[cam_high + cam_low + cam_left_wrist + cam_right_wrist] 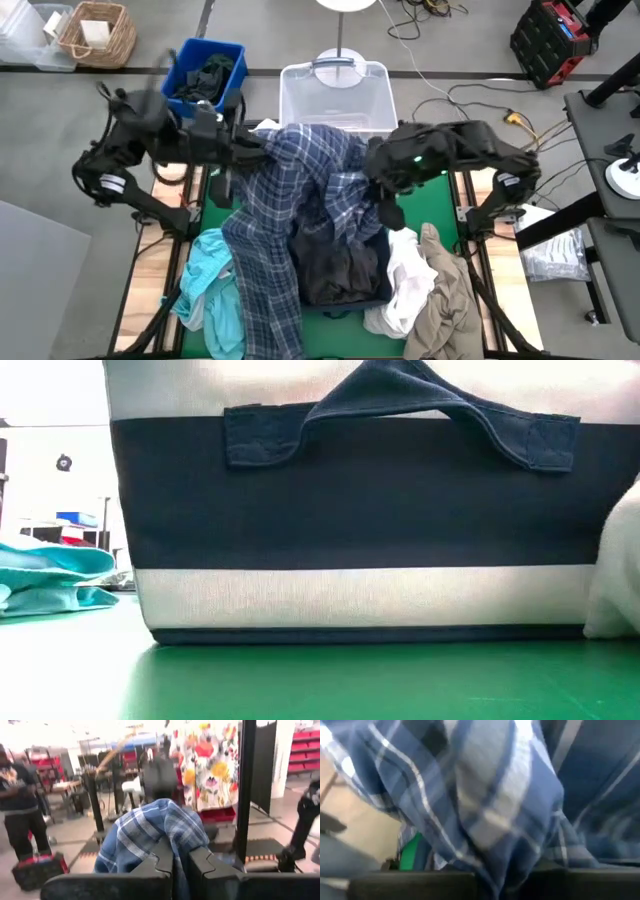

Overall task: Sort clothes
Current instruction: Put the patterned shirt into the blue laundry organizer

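Left wrist view shows my left claw (181,870) with its two dark fingers (159,862) drawn nearly together, pinching a fold of the navy-and-white plaid garment (150,835), which rises up between them and drapes over their tips. From above, that claw (232,150) sits at the far left of the tabletop (330,325), just near of the blue bin (205,72), and the plaid cloth (290,200) stretches from it across to my right claw (385,195).

My right claw is buried in the same plaid; in its own wrist view the cloth (485,805) fills nearly everything and bunches down where my fingers should be, so it seems clamped on the fabric, though the fingertips themselves are hidden.

Outward from the claws, the plaid garment hangs between my two arms and trails down the left middle of the green tabletop toward the near edge. Under and just right of it lies the black garment (340,262). Left of the plaid's trailing end is the teal garment (205,275), which the low view catches as a teal heap (55,580) at the left. Right of the black piece lies a white garment (405,280), and touching that on its right, the khaki beige garment (450,295).

Beyond the far edge stand a clear plastic tub (335,95) and, left of it, the blue bin holding dark cloth. A navy-and-white fabric box (360,510) blocks most of the low view. A person (20,805) stands in the room behind.
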`<move>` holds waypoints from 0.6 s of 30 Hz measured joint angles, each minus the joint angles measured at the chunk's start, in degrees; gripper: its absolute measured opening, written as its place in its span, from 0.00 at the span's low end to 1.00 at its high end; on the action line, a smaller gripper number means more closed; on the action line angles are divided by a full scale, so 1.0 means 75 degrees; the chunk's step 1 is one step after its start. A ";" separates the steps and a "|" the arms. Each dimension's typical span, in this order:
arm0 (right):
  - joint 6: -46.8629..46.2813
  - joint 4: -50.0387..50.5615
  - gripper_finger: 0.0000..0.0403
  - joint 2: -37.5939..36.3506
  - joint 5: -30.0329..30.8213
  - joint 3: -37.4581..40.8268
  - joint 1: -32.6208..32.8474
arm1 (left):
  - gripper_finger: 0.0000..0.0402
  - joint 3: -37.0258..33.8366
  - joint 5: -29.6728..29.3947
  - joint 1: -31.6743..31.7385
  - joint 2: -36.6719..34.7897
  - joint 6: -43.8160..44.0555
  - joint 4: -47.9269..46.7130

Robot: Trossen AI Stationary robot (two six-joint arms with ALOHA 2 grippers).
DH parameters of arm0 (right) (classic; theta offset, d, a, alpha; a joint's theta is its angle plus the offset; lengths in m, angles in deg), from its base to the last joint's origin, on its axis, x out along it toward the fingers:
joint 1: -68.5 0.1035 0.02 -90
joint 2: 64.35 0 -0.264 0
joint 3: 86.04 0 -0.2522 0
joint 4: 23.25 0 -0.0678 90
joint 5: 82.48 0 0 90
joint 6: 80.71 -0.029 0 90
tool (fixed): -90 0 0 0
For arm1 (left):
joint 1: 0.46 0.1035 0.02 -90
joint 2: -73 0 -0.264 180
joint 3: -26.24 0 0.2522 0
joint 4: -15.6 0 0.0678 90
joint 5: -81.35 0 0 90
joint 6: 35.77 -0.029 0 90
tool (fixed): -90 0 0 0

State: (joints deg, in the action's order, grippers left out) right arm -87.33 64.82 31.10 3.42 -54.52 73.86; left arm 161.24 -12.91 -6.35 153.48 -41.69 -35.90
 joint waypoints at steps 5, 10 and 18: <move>-0.0247 0.0611 0.34 0.0261 0.0117 0.0000 0.0015 | 0.00 0.1774 -0.0504 0.0003 0.0632 -0.0147 -0.0344; -0.0436 0.0836 0.56 0.0259 0.0241 -0.0003 0.0055 | 0.00 0.1355 -0.1216 0.0003 0.0313 -0.0114 0.0509; -0.0837 0.0888 0.79 -0.0137 0.0388 -0.0017 0.0181 | 0.00 0.1510 -0.3429 -0.0045 0.0077 -0.0293 0.0773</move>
State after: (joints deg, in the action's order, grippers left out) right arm -93.60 71.48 30.08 6.33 -54.65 75.22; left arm 172.57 -38.62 -6.69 154.06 -43.89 -30.10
